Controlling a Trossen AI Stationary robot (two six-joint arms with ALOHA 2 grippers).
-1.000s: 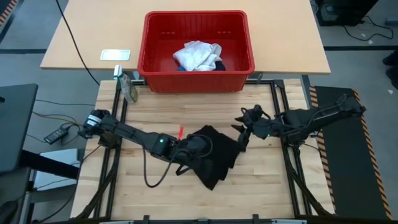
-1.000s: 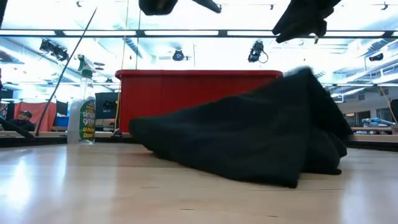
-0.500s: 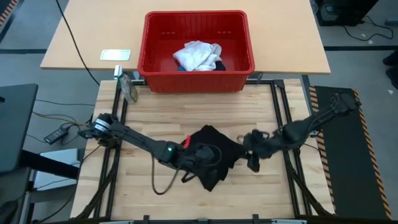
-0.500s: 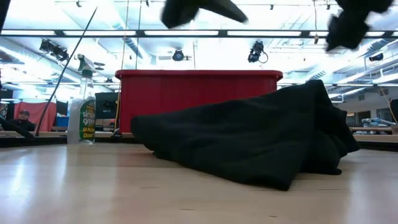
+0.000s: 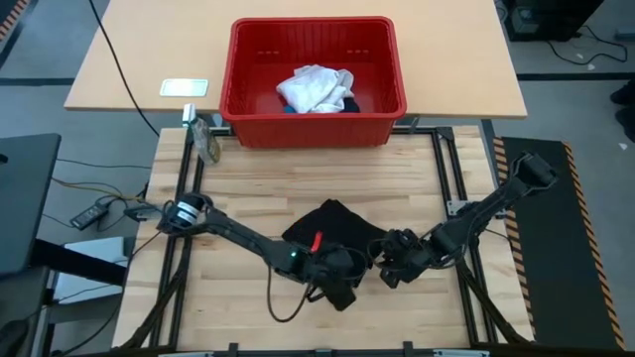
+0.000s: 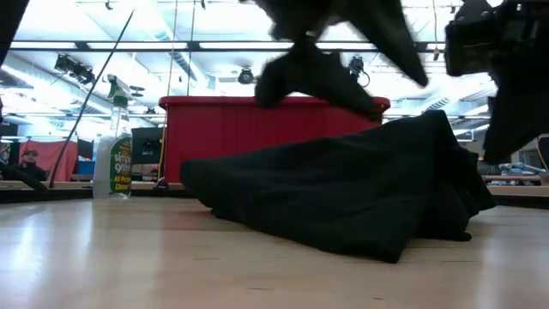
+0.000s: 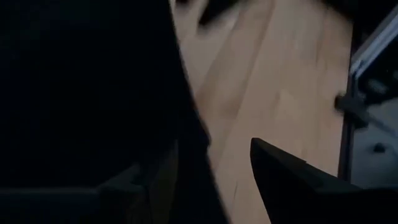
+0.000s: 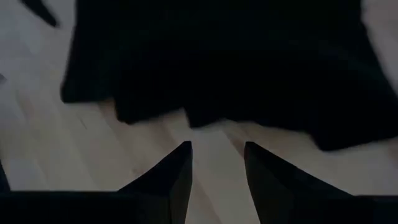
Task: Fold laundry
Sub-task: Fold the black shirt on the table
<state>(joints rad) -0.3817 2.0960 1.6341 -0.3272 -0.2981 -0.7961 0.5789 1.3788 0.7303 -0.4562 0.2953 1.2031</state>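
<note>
The black shirt [image 5: 332, 230] lies in a crumpled heap on the wooden table, and also fills the middle of the low view [image 6: 343, 193]. My left gripper [image 5: 344, 283] is open over the shirt's near corner; in its wrist view the fingers [image 7: 199, 163] stand either side of the shirt's edge [image 7: 189, 124]. My right gripper [image 5: 387, 272] is open, low over bare wood just right of the shirt, with the shirt's edge [image 8: 205, 115] ahead of its fingers [image 8: 217, 148]. The white garment [image 5: 316, 87] lies in the red basket [image 5: 387, 109], with a bit of blue [image 5: 289, 107] beside it. My left gripper is open with the shirt's near edge [image 7: 199, 149] running between its two fingers, coming at it slanting down from the table's left. I cannot tell whether a finger touches the cloth. The shirt lies on the table.
The red basket stands on the lighter table beyond the far edge. A spray bottle [image 5: 205, 139] stands at the far left corner, seen also in the low view [image 6: 113, 154]. A pale flat object [image 5: 185, 87] lies left of the basket. Bare wood shows left of and nearer than the shirt.
My left gripper has moved across the shirt toward the table's near edge and right, ending over the near corner. My right gripper has swung from beside the shirt's far right side toward the near edge and down. The shirt's raised right part has sunk a little.
</note>
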